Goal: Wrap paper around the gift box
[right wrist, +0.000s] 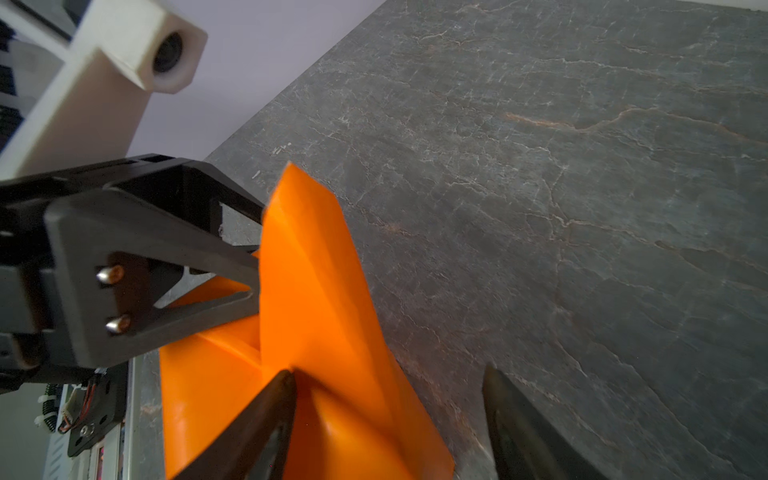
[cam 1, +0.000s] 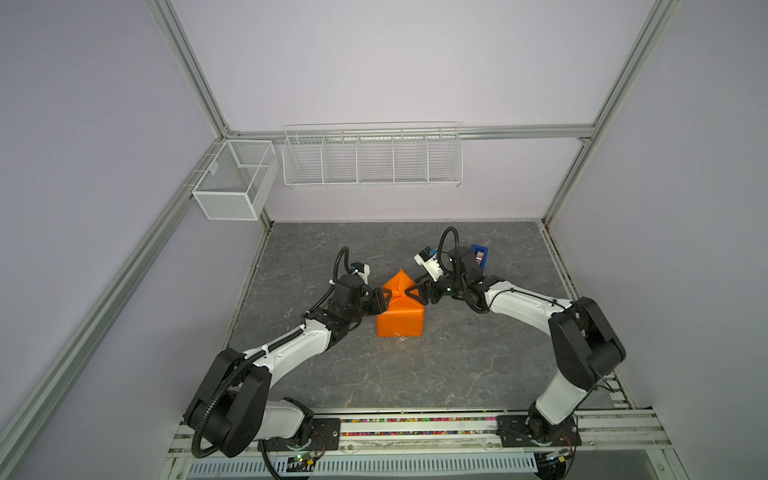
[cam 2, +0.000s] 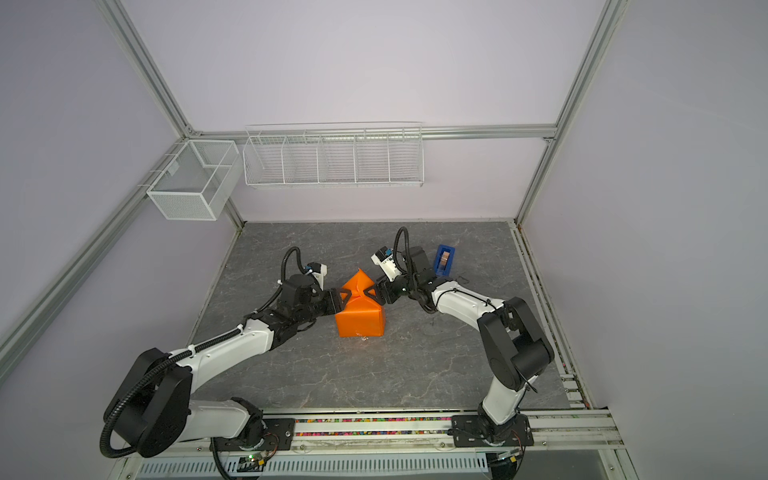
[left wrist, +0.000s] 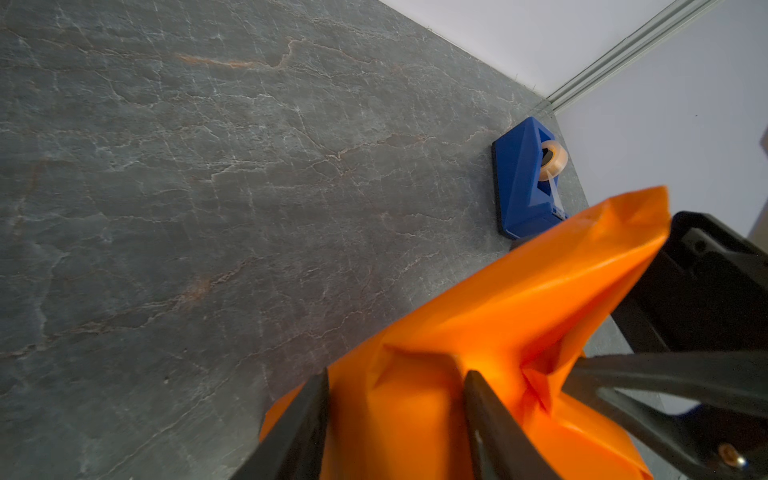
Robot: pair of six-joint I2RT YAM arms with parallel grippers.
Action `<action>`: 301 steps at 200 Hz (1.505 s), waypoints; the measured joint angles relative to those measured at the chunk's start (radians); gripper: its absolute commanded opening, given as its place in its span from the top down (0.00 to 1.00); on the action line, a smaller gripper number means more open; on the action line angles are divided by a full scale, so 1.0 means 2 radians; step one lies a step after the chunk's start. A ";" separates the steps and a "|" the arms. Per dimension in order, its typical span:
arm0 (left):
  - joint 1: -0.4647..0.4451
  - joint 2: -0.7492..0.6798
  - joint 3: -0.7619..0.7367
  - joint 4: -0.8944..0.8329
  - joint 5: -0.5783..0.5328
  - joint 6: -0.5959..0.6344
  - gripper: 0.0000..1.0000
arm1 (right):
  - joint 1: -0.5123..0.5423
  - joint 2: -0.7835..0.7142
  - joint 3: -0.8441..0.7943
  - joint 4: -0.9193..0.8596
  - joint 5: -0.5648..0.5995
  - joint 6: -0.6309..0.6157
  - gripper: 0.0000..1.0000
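The orange paper (cam 1: 401, 320) (cam 2: 359, 322) is folded round a blocky shape mid-table, and its far end rises in a pointed flap (right wrist: 307, 270). The gift box is hidden under the paper. My left gripper (cam 1: 388, 297) (left wrist: 395, 374) comes in from the left. Its jaws stand about half apart, both touching a paper-covered bulge (left wrist: 415, 415) that fills the gap. My right gripper (cam 1: 413, 291) (right wrist: 388, 372) is open at the right side. One of its fingers (right wrist: 266, 415) presses into the paper's crease, while its partner hangs over bare table.
A blue tape dispenser (cam 1: 480, 254) (left wrist: 523, 178) stands behind the right wrist near the table's back right. A mesh basket (cam 1: 232, 178) and a wire rack (cam 1: 372, 158) hang on the walls above the table. The grey table (cam 1: 457, 365) ends at walls on three sides.
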 measured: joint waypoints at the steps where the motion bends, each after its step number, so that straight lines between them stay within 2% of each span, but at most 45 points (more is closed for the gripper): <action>1: 0.000 0.000 0.000 0.000 0.000 0.000 0.48 | 0.000 0.000 0.000 0.001 -0.001 0.000 0.28; 68: 0.000 -0.004 -0.002 -0.002 0.000 0.002 0.48 | 0.000 0.032 0.029 0.032 -0.030 -0.004 0.38; 112: 0.000 -0.005 -0.004 0.000 0.001 0.002 0.48 | 0.000 0.054 0.055 0.033 -0.051 -0.008 0.51; 139: 0.000 -0.005 -0.004 0.000 0.002 0.002 0.48 | 0.000 0.058 0.063 0.033 -0.062 -0.008 0.55; 217: 0.000 -0.005 -0.005 0.001 0.002 0.002 0.48 | -0.004 0.059 0.102 0.032 -0.064 -0.007 0.68; 262: 0.000 -0.005 -0.005 0.001 0.002 0.002 0.48 | -0.008 0.062 0.103 0.030 -0.065 -0.004 0.73; 301: 0.000 -0.005 -0.005 0.001 0.002 0.002 0.48 | -0.008 0.063 0.103 0.028 -0.069 0.002 0.82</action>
